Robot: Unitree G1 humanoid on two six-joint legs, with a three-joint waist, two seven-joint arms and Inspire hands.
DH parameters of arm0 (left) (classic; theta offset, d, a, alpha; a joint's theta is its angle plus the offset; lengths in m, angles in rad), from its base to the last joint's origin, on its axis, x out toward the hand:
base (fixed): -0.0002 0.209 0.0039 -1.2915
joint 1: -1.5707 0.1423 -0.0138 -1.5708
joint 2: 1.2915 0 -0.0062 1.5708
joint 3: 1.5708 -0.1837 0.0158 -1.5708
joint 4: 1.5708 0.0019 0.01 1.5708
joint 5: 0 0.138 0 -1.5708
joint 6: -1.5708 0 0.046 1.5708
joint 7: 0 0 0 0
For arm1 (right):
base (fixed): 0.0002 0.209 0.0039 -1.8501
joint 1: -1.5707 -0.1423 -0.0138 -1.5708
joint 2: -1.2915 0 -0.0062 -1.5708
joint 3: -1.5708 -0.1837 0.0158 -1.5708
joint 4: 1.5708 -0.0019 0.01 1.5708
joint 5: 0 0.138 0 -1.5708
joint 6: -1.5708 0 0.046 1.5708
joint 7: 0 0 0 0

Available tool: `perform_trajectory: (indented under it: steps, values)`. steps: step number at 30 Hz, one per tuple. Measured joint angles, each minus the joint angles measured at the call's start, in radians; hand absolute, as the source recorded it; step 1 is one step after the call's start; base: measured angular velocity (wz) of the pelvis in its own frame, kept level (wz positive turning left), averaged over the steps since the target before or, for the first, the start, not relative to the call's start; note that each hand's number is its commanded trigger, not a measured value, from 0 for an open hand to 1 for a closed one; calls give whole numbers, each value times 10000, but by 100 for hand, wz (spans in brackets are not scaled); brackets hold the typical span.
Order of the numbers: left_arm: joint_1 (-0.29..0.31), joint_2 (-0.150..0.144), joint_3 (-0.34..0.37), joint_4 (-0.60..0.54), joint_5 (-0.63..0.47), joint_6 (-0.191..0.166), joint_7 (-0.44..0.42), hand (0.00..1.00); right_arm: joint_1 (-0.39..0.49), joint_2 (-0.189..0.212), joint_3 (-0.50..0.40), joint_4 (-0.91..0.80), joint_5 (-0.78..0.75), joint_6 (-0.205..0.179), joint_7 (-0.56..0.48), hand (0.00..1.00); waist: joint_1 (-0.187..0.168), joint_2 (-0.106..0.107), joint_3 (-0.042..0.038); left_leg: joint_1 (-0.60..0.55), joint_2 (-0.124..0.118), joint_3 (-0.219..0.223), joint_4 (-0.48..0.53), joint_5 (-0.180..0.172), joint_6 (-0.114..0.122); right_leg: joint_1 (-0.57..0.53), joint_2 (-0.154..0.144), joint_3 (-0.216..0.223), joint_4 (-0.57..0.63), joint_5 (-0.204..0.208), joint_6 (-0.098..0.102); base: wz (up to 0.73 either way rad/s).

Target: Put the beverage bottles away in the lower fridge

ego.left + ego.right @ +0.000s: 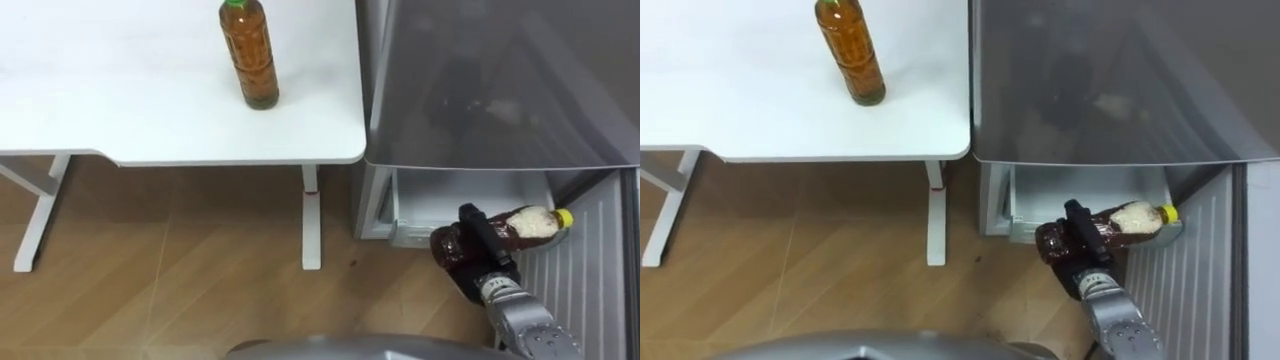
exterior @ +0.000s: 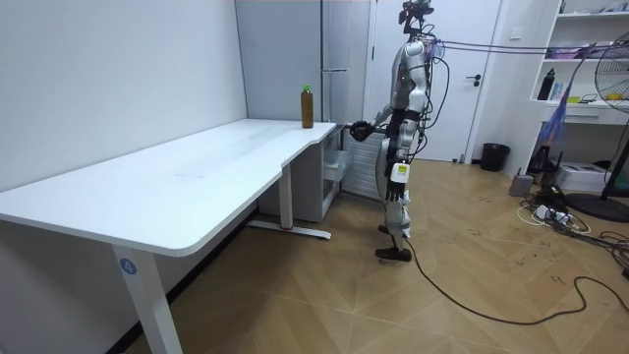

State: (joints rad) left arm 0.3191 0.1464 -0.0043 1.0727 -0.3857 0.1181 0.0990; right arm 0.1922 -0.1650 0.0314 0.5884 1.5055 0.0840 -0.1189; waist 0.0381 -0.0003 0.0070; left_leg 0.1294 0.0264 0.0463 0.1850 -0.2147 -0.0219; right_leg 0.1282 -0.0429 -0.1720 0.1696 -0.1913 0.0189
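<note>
Right hand (image 1: 487, 245) clamped round a brown drink bottle (image 1: 530, 222), fingers curled over its middle. Bottle lying sideways, yellow cap toward the right, held low just in front of the open drawer (image 1: 450, 190) of the lower fridge (image 1: 500, 80). Upright on the white bench (image 1: 120, 90), near the corner beside the fridge: a green-capped bottle of amber tea (image 1: 250, 55), well apart from the hand.

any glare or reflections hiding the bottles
Left eye view: hazy reflections on the glossy grey fridge, none over the amber green-capped bottle or the brown yellow-capped bottle in the right robot hand. Room view: even light, soft shadow under the white table.
</note>
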Motion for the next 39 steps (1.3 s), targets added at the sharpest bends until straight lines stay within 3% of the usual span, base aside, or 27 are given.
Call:
perform_trajectory:
  steps: [4, 9, 12, 15, 19, 22, 23, 24, 26, 32, 39]
  values:
    - [58, 54, 20, 1, 721, 110, -206, 0, -234, -17, -543, 2, 258, -70, -126, 100, -46, 4, 4, -142, -37, -85, 166, -1, 1, 39, -55, -116, 24, -12, 7, 8]
    - [90, 88, 16, -35, 767, 315, -423, 0, -622, -43, -912, 122, 552, -280, -131, 100, -59, 90, 30, -391, -52, -274, 278, -4, 7, -82, -78, -339, 29, -34, 22, 18]
    - [-162, 159, -99, -222, 846, 495, -467, 0, -1258, -84, -1028, 762, 962, -290, -141, 100, -126, 157, -25, -1007, -61, -515, 598, -10, 26, -563, -101, -540, 275, -26, -8, 23]
    - [-266, 164, -118, -298, 957, 575, -533, 0, -2088, -143, -1034, 1269, 947, -236, -327, 100, -90, 248, 39, -1517, -66, -523, 821, 11, 49, -1088, -168, -588, 716, -52, -61, 2]
    - [-997, 270, -259, -298, 912, 675, -624, 0, -3630, -559, -1039, 3019, 773, -166, -306, 100, -101, 384, 31, -2379, -143, -607, 1209, 85, 126, -1883, -299, -702, 1084, -66, -65, 11]
    - [-1405, 315, -565, -298, 838, 645, -632, 0, -4347, -618, -1044, 3672, 563, -129, -295, 100, -88, 419, 22, -2905, -247, -613, 1259, 203, 187, -2524, -420, -671, 1309, -81, -46, 2]
    - [-1607, 318, -577, -292, 840, 639, -634, 0, -4733, -694, -1087, 4123, 598, -30, -291, 100, -93, 329, 84, -3146, -285, -613, 1245, 275, 216, -2801, -466, -650, 1448, -73, -37, 0]
    - [-1728, 327, -583, -270, 840, 613, -636, 0, -4893, -732, -1171, 4315, 609, 21, -291, 100, -79, 390, 50, -3272, -299, -608, 1256, 303, 225, -2938, -484, -635, 1518, -67, -35, 0]
    - [-2096, 406, -720, -99, 833, 478, -642, 0, -5487, -796, -1354, 4851, 602, 39, -276, 100, -20, 295, 135, -3769, -374, -593, 1249, 441, 255, -3559, -601, -630, 1778, -64, -37, 3]
    - [-2874, 489, -1182, 302, 822, 414, -697, 0, -6750, -1181, -1428, 6140, 552, 54, -69, 100, 45, 269, 196, -4888, -500, -581, 1259, 667, 305, -4879, -804, -630, 2264, -23, -51, 5]
    - [-3413, 491, -1201, 465, 616, 140, -567, 0, -7224, -1928, -1481, 6350, 294, 197, 79, 100, 384, 295, 355, -5911, -622, -441, 1434, 779, 382, -6104, -1010, -504, 2779, -18, -73, -2]
